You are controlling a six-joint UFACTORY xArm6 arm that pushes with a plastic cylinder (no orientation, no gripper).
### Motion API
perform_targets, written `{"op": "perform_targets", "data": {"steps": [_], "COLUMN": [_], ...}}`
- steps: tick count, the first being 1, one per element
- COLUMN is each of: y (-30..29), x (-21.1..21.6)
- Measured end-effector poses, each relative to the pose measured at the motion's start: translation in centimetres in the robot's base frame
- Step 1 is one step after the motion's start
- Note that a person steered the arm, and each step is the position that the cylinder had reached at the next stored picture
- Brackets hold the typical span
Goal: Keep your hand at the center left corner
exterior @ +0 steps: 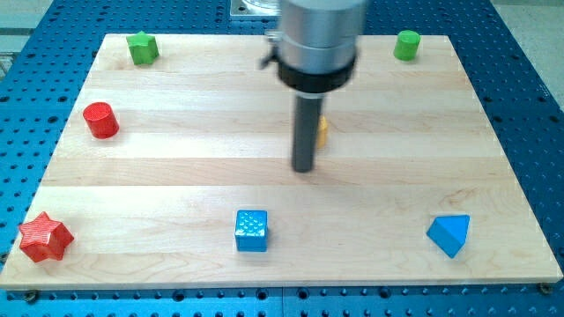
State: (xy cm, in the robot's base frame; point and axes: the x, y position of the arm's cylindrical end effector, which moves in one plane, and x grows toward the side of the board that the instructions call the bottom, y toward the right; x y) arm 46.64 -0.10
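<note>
Pale wooden board (176, 167) lies on a blue perforated table (529, 106). No pincer here: my tip (304, 168) is a bare rod end holding nothing, resting near the board's middle, just left of a small orange block (322, 131) partly hidden behind the rod. Far left sits a green block (142, 47), far right a green cylinder (406, 44). A red cylinder (100, 120) stands at the left; near left a red star (44, 237); a blue cube (251, 230) near centre; a blue wedge (449, 234) near right.

My tip (304, 168) stands upright on the wooden surface (176, 176) near its middle, just beside a yellow block (322, 131) half hidden behind my dark rod.
</note>
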Motion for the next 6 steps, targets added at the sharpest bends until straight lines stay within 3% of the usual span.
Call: {"op": "perform_targets", "data": {"steps": [1, 2, 4, 6], "y": [-1.8, 3.5, 1.7, -15.4], "x": [2.1, 2.3, -2.4, -0.4]}}
